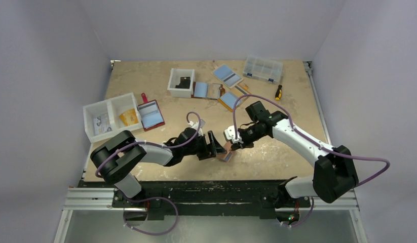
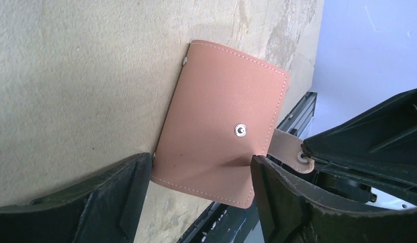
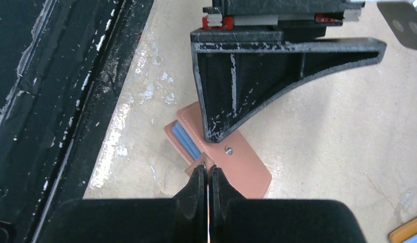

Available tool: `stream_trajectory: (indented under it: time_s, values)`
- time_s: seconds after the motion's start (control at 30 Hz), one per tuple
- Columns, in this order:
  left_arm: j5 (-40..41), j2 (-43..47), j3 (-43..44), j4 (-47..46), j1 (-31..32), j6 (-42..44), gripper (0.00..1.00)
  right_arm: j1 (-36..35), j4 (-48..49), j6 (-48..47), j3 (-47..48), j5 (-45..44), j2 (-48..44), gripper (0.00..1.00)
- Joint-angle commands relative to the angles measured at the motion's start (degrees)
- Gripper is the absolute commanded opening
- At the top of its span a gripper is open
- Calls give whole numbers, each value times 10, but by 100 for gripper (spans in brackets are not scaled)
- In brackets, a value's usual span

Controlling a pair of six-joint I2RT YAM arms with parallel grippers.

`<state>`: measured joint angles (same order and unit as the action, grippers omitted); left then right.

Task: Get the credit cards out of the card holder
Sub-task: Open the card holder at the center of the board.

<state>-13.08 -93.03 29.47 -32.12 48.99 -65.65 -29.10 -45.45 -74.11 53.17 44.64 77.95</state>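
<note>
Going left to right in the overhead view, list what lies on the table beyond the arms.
White divided bin → dark red wallet → small white box → clear compartment case.

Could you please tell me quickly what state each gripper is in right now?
Left gripper: open, straddling the slim tan-brown leather card holder.
Right gripper: closed, pinching that card holder's strap tab.

No text, label or number is legible.
</note>
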Motion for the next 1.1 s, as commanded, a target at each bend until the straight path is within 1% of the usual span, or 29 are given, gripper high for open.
stream_trajectory:
  time_s: [0.0,0.1,0.23,0.33,0.4,0.5,0.67,0.93,1.07]
  values:
    - [22,38,-26,52,-1,-4,77,13,-9,28,24,43,-11,0]
    - [72,105,-25,121,-4,17,77,37,-10,51,34,52,-17,0]
    - [121,195,-29,197,-9,36,80,46,-23,44,26,51,-31,0]
    - [129,239,-29,221,-10,47,80,46,-22,44,16,50,-39,0]
    - [128,250,-28,225,-9,55,80,46,-22,44,13,51,-39,0]
    - [113,235,-11,234,-5,66,80,46,-23,46,14,56,-37,0]
    - [127,169,44,267,25,90,80,46,-23,50,24,62,-24,0]
    - [107,98,91,232,26,113,79,46,-10,60,6,59,-20,0]
    - [99,52,117,238,26,122,74,46,-1,68,-7,58,-22,0]
